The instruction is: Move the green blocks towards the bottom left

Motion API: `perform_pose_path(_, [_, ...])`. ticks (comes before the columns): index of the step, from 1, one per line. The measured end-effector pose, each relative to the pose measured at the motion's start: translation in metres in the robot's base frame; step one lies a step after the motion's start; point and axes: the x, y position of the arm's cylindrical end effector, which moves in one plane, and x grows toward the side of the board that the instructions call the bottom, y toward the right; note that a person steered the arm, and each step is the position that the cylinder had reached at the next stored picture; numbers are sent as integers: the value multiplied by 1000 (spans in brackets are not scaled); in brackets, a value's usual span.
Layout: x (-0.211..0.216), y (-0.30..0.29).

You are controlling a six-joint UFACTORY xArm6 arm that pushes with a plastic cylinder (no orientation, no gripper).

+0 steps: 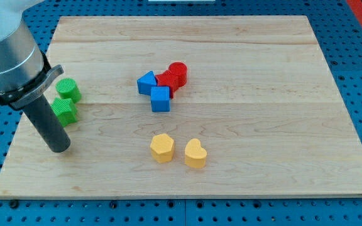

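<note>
Two green blocks sit near the board's left edge. A green round block lies above a green star-like block, and the two touch. My tip rests on the board just below the star-like block, slightly to its left, with a small gap between them. The rod rises up and left to the grey arm body at the view's top left.
Near the centre is a cluster: a blue triangular block, a blue cube, a red star-like block and a red cylinder. Below it lie a yellow hexagonal block and a yellow heart block. The wooden board lies on a blue pegboard.
</note>
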Motion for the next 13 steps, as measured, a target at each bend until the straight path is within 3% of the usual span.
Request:
perform_pose_path(3, [-34,-2])
perform_pose_path(5, [-133,39])
perform_pose_path(7, [-210,-3])
perform_pose_path(9, [-167,8])
perform_pose_path(11, [-106,-22])
perform_pose_path(12, [-121,25])
perform_pose_path(13, [-86,11])
